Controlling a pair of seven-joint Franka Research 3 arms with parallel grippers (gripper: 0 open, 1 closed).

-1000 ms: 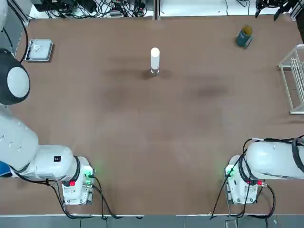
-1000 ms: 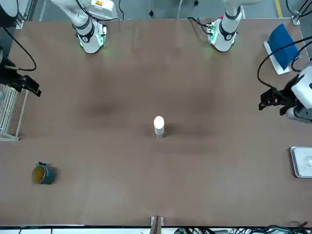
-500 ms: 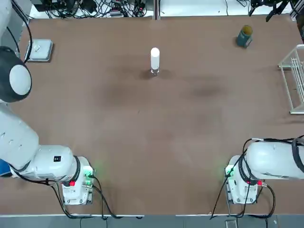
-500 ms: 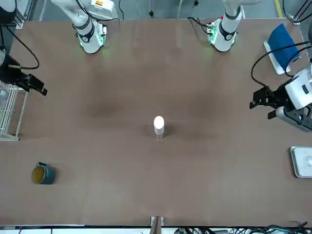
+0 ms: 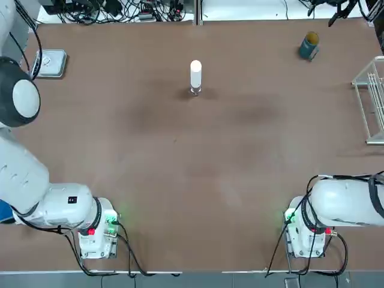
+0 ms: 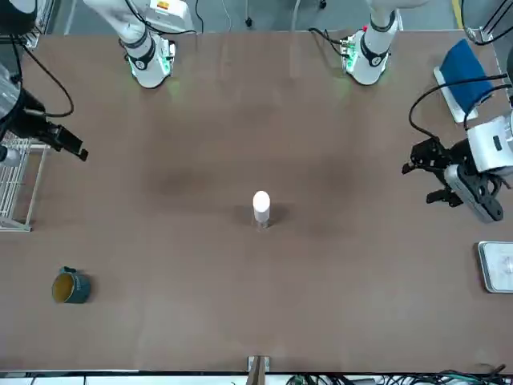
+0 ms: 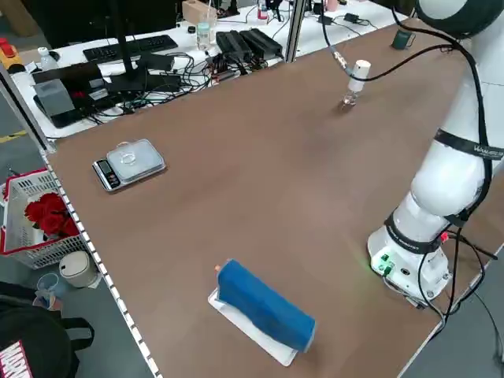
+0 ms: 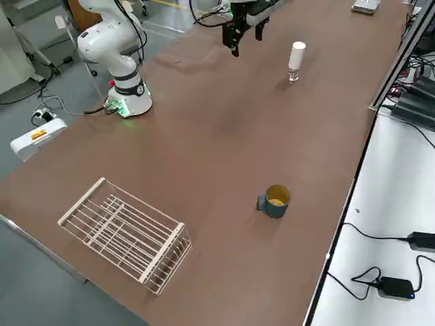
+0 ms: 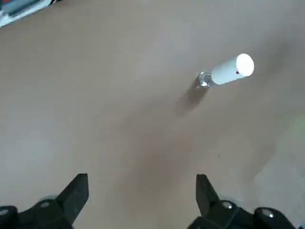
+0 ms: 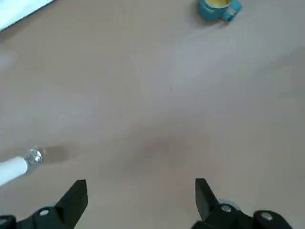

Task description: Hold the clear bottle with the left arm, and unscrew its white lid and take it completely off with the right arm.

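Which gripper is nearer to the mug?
Right. The right gripper hangs high on the mug's side of the table; the left gripper is over the opposite side.

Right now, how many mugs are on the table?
1. The teal mug stands beyond the white wire rack from the robot, near the table's far edge on the robot's right. None seems hidden on the table.
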